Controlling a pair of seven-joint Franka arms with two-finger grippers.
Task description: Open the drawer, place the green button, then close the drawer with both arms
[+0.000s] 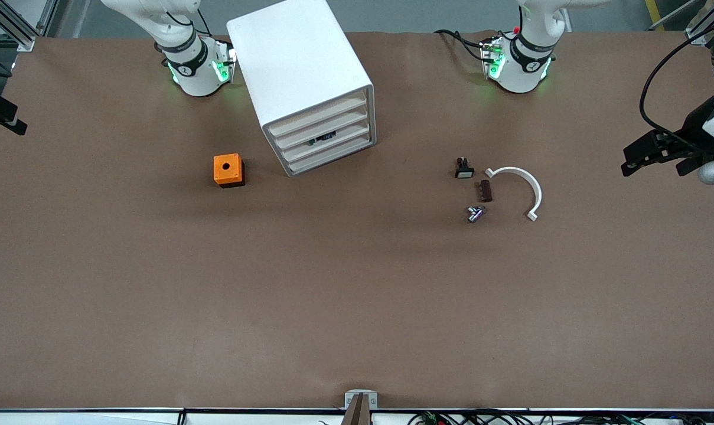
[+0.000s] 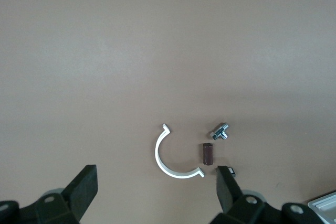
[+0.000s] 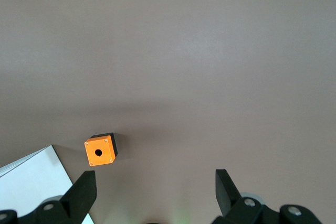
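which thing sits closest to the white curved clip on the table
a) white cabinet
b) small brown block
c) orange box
b: the small brown block lies right beside the white curved clip, while the orange box and white cabinet sit toward the right arm's end.

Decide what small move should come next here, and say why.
Probably none beyond leaving both arms parked. The drawer looks flush with the cabinet's other fronts. A small green-and-dark part, likely the button, shows in the slot above its front. The left gripper and the right gripper hang open near the table's ends, holding nothing.
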